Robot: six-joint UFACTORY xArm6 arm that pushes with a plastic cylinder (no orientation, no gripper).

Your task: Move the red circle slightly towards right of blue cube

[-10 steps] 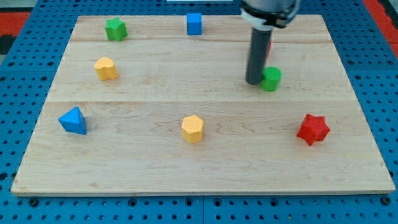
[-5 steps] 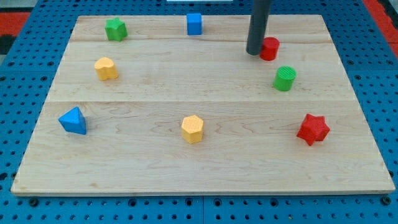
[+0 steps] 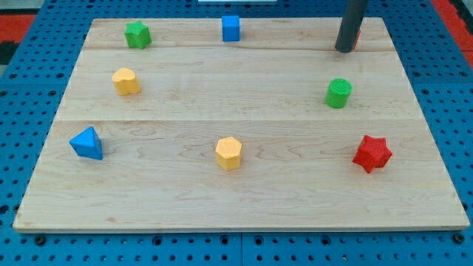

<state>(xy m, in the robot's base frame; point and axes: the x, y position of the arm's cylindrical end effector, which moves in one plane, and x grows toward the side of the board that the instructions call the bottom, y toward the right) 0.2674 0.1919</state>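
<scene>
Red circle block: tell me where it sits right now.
The red circle block sits near the view's top right, mostly hidden behind my tip, far right of the blue cube and above the green cylinder.

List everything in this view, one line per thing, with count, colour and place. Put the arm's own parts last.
Board: 1, light wood, fills most of the view.
Blue cube: 1, top edge, centre-left.
Green star: 1, top left.
Yellow block: 1, left, below the green star.
Blue triangle: 1, lower left.
Yellow hexagon: 1, lower centre.
Green cylinder: 1, right of centre.
Red star: 1, lower right.
Red circle: 1, top right, mostly hidden behind the rod.
My tip: 1, dark, top right, against the red circle's left side.
</scene>
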